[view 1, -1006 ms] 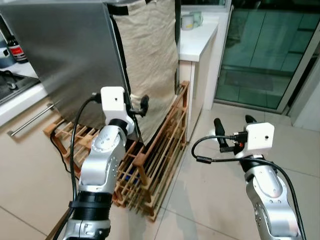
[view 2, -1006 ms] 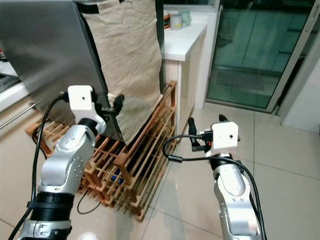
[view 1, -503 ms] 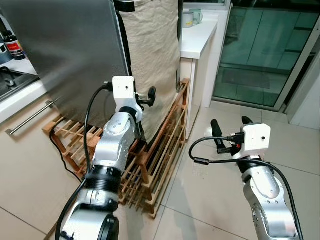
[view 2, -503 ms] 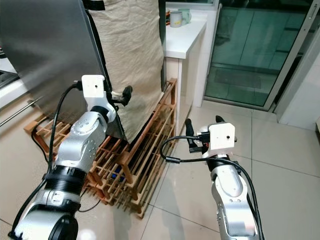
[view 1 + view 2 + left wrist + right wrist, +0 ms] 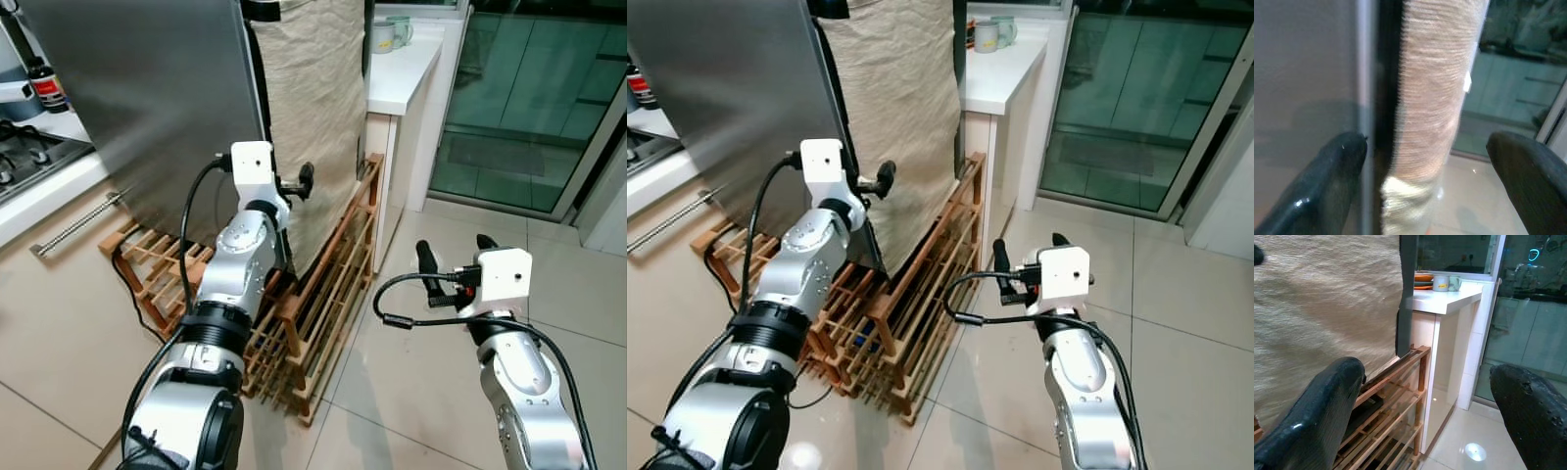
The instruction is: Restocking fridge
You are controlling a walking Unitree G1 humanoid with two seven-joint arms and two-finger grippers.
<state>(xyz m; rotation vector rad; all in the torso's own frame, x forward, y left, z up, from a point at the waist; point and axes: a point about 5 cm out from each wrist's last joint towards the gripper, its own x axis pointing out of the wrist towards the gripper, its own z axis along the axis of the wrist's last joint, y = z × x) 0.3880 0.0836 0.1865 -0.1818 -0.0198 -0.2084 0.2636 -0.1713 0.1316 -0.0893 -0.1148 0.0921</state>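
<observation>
Against the front edge of the steel fridge door (image 5: 147, 98), the left end effector (image 5: 294, 184) is raised with its fingers spread apart, one black finger (image 5: 1327, 181) just beside the door's edge, nothing held. Beige cloth (image 5: 313, 117) hangs beside the door, above a wooden rack (image 5: 313, 304) on the tiled floor (image 5: 411, 392). Lower, over the floor, the right end effector (image 5: 453, 262) hovers, fingers apart and empty. Mugs (image 5: 988, 35) stand on the white table (image 5: 1004, 78).
</observation>
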